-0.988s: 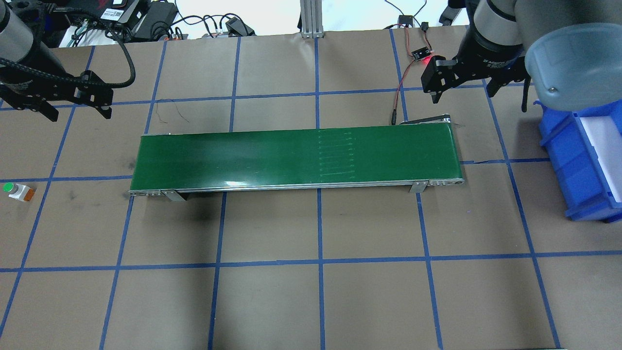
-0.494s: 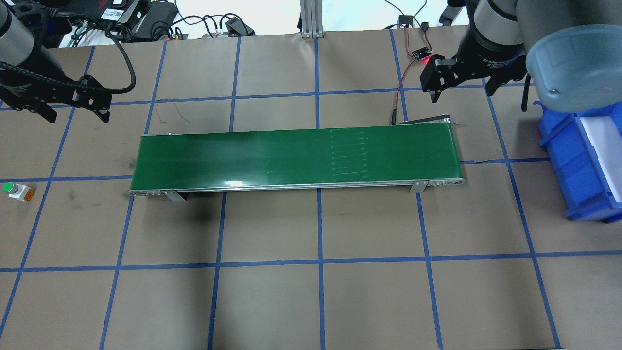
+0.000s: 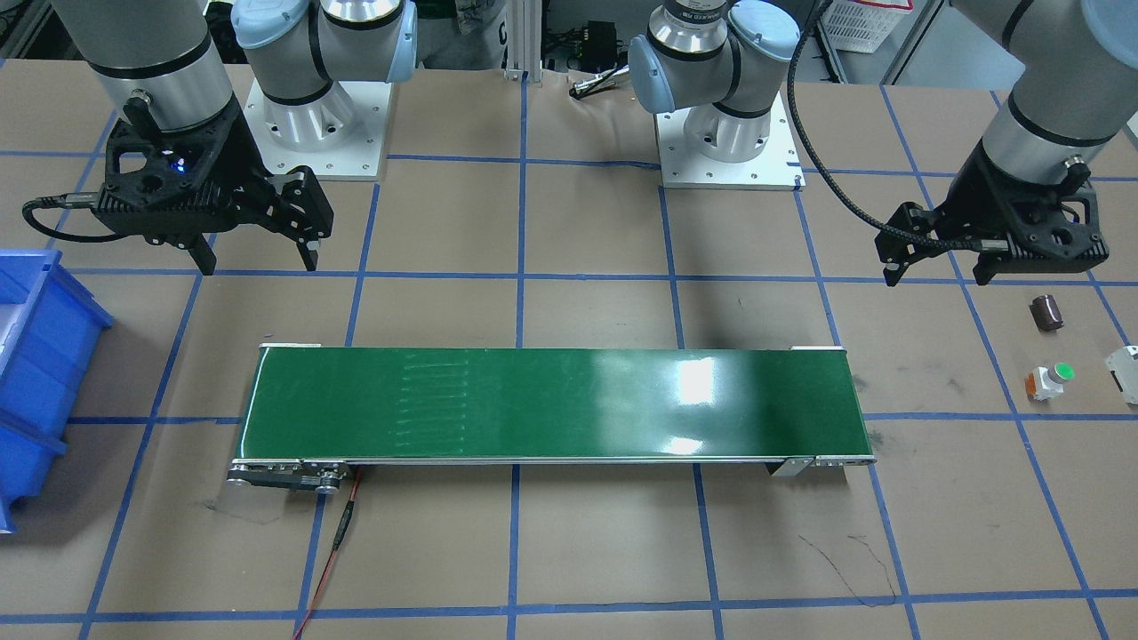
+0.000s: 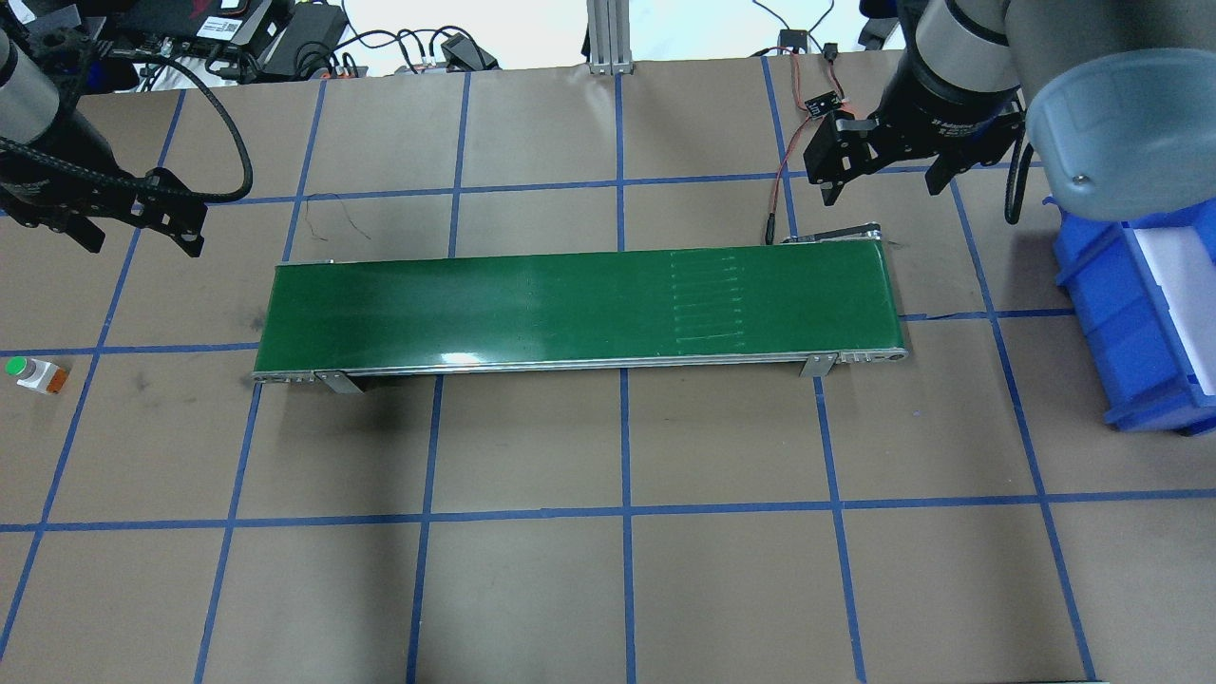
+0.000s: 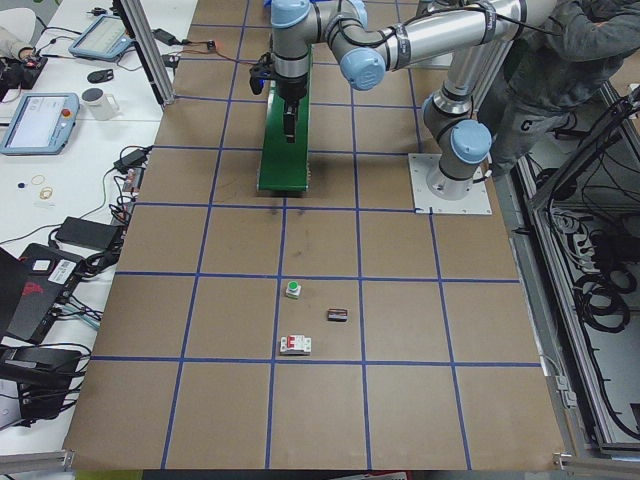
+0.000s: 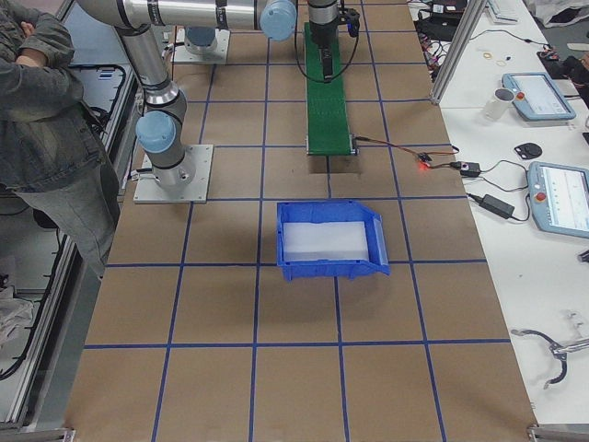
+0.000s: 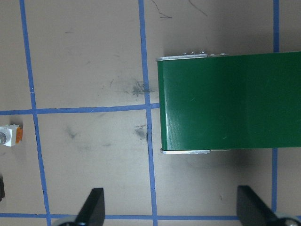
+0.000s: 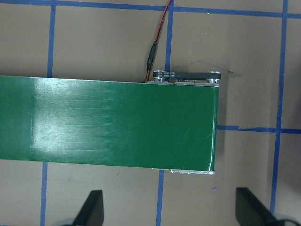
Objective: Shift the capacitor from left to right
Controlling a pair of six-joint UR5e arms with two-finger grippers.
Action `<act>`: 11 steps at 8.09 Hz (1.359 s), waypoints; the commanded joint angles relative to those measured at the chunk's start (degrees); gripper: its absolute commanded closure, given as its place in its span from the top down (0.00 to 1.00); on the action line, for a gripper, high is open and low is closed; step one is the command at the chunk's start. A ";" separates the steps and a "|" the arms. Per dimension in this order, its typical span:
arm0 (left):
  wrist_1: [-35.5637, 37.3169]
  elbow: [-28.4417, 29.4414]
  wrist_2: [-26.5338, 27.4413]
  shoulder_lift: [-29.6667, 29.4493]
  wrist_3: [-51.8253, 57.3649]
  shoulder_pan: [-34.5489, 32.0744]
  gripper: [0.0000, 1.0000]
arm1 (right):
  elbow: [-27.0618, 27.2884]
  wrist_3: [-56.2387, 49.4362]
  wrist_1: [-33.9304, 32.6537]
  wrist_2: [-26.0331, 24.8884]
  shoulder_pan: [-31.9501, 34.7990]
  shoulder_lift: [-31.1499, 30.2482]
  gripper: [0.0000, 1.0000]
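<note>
Dark brown capacitor [image 3: 1046, 313] is lying on its side on the bare tabletop [image 3: 587, 551], way out on the robot's left past the end of the green conveyor belt [image 3: 551, 404]. The push button [image 3: 1049, 380] and a white-grey block [image 3: 1122, 366] are close by, and nothing's touching it yet. What's changed over the last second: the left gripper [image 3: 936, 277] has drifted outward toward that end of the tabletop and now hangs near the capacitor but not over it, fingers spread wide with nothing between them. The right gripper [image 3: 258, 264] slid a bit toward the belt's middle, also wide open and empty, at the blue bin [image 3: 36, 356] end. The stitch marks on the belt have crept toward the right end too, so it looks like it's running. My read: the pickup approach is only just starting, and the left one has to get over the capacitor and come down.
</note>
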 commanded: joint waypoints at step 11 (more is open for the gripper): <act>8.46 -2.55 12.33 -10.92 15.47 25.64 1.00 | 3.98 -4.32 0.11 4.76 -0.15 0.51 1.00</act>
